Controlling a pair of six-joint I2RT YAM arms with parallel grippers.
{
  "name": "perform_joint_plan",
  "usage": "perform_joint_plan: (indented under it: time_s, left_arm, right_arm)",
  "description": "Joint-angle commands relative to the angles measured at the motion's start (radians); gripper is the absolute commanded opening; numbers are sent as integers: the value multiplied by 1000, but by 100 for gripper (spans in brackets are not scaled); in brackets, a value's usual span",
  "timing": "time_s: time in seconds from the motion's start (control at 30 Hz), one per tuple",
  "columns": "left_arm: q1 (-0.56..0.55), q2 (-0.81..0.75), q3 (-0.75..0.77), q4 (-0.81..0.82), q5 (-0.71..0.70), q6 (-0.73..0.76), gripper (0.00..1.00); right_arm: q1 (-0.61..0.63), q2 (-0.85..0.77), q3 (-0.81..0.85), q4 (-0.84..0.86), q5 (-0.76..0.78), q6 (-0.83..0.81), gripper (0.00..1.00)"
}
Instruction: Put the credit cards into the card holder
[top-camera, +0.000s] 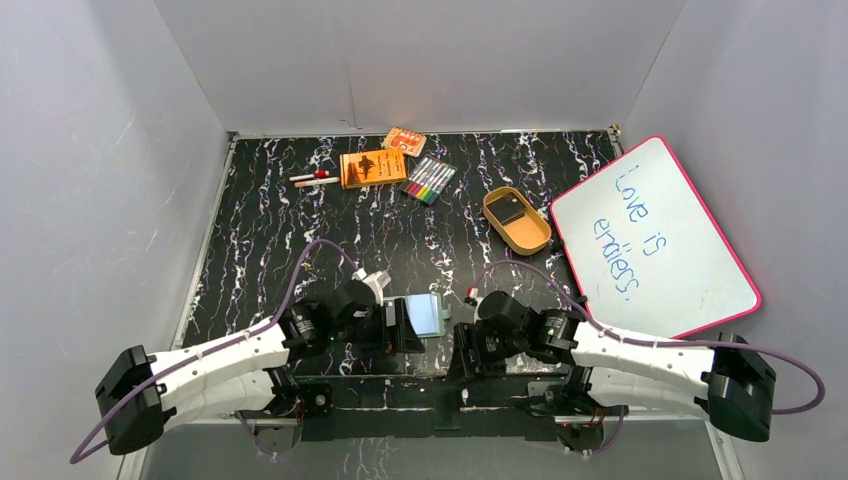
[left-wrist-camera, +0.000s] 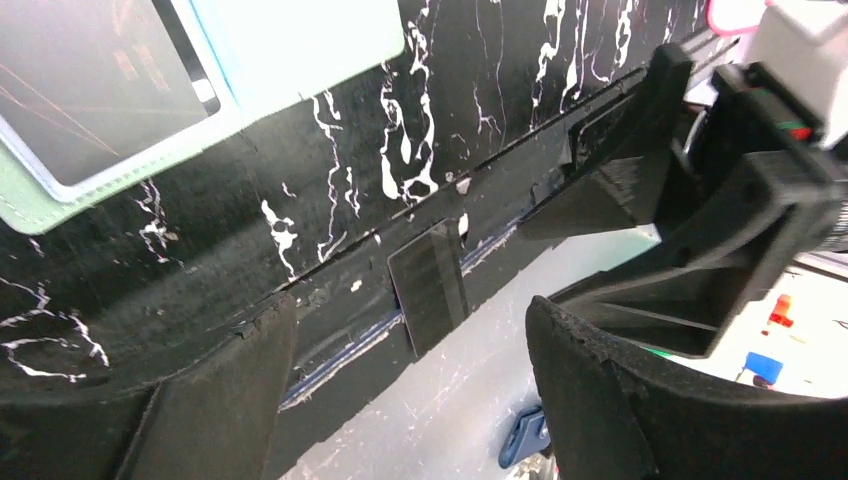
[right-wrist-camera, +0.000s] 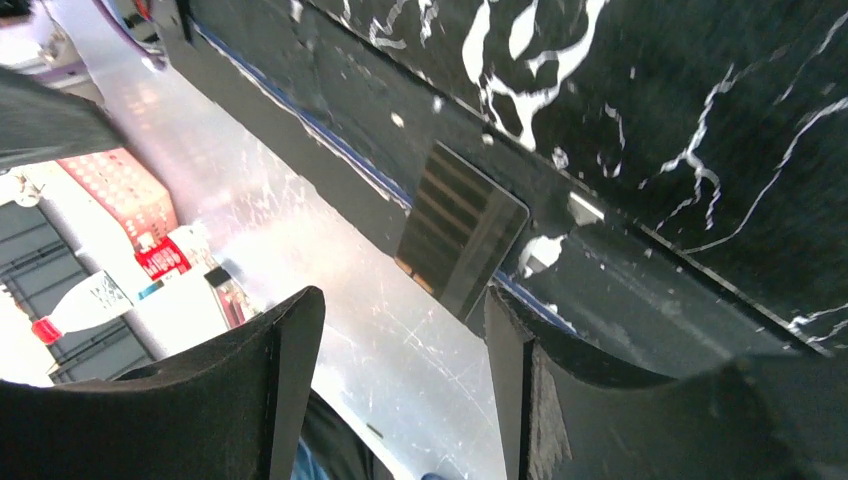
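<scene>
Two grippers are hanging low over the near edge of the table (top-camera: 300, 240), close together. From above, the left gripper (top-camera: 400, 325) and the right gripper (top-camera: 463, 345) are mostly hiding behind their own black bodies, so their jaws are hard to see there. The card holder (top-camera: 428, 314) is lying open on the table between them, and the left gripper is covering part of it. A dark flat thing (top-camera: 510, 208) is sitting in the tan tray (top-camera: 533, 240), but it is too small to tell if it is a card.

The left wrist view is showing more. The left gripper (left-wrist-camera: 405, 335) is standing with its jaws wide apart, gripping nothing. A dark flat plate is lying just ahead of them, on the black rail at the table's edge. Only a corner of the card holder (left-wrist-camera: 110, 100) is showing at the top left, cut off by the picture's edge.

The right wrist view is showing the dark plate (right-wrist-camera: 465, 235) from the other side. The right gripper (right-wrist-camera: 400, 310) is holding its jaws apart too, released. The plate's corner is sitting very near one finger (right-wrist-camera: 520, 370), and I cannot tell if they are touching.
</scene>
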Motion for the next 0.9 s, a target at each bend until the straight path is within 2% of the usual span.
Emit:
perform_joint_plan:
  time_s: [0.0, 0.13, 0.27, 0.5, 0.87]
  left_arm:
    - [-40, -30, -36, 18, 36, -92, 81]
    - [-52, 51, -70, 126, 118, -103, 80]
    - [-73, 134, -50, 151, 130, -76, 79]
    - [-79, 210, -73, 248, 179, -73, 75]
    - [-95, 266, -103, 299, 189, -88, 66]
  right_arm:
    - [79, -6, -53, 46, 27, 134, 68]
    - [117, 4, -83, 63, 57, 202, 68]
    - [121, 42, -103, 106, 44, 227, 67]
    - [131, 139, -118, 161, 23, 255, 65]
    - [154, 222, -170, 319, 37, 346, 59]
